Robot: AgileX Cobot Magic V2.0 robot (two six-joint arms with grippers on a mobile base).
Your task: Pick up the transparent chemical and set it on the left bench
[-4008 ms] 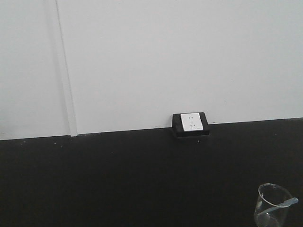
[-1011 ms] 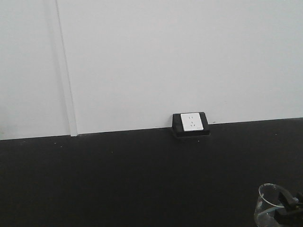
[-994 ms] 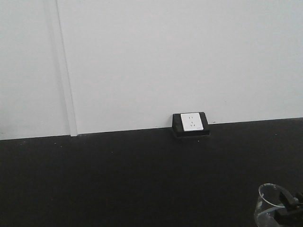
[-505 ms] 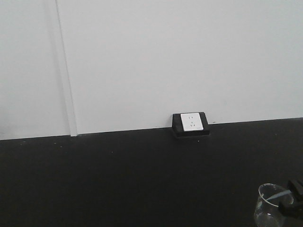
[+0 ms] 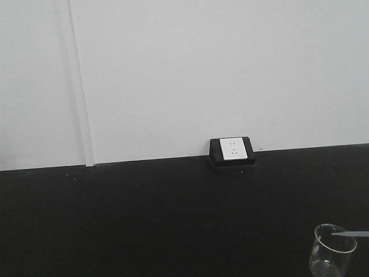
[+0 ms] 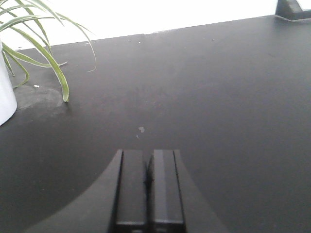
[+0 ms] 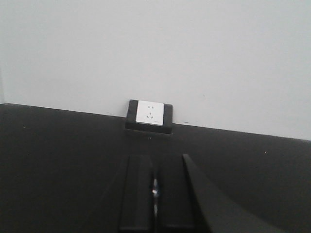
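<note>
The transparent chemical, a slim translucent pipette [image 5: 353, 234], pokes in from the right edge of the front view, its thin tip level over the rim of a clear glass beaker [image 5: 333, 251]. In the right wrist view my right gripper [image 7: 154, 159] is shut, with a pale glinting sliver of the pipette [image 7: 154, 189] pinched between its dark fingers. My left gripper [image 6: 149, 153] is shut with nothing in it, low over the black worktop [image 6: 209, 97]. Neither gripper shows in the front view. The left bench is out of view.
A white socket box [image 5: 232, 151] in a black housing sits where the black worktop [image 5: 144, 219] meets the white wall. In the left wrist view a green-leaved plant [image 6: 34, 39] in a white pot [image 6: 5, 92] stands at the far left.
The pipette earlier lay inside the beaker. The right gripper closed on it at the rim, then drew right out of the front view, pulling the pipette up and rightward.
</note>
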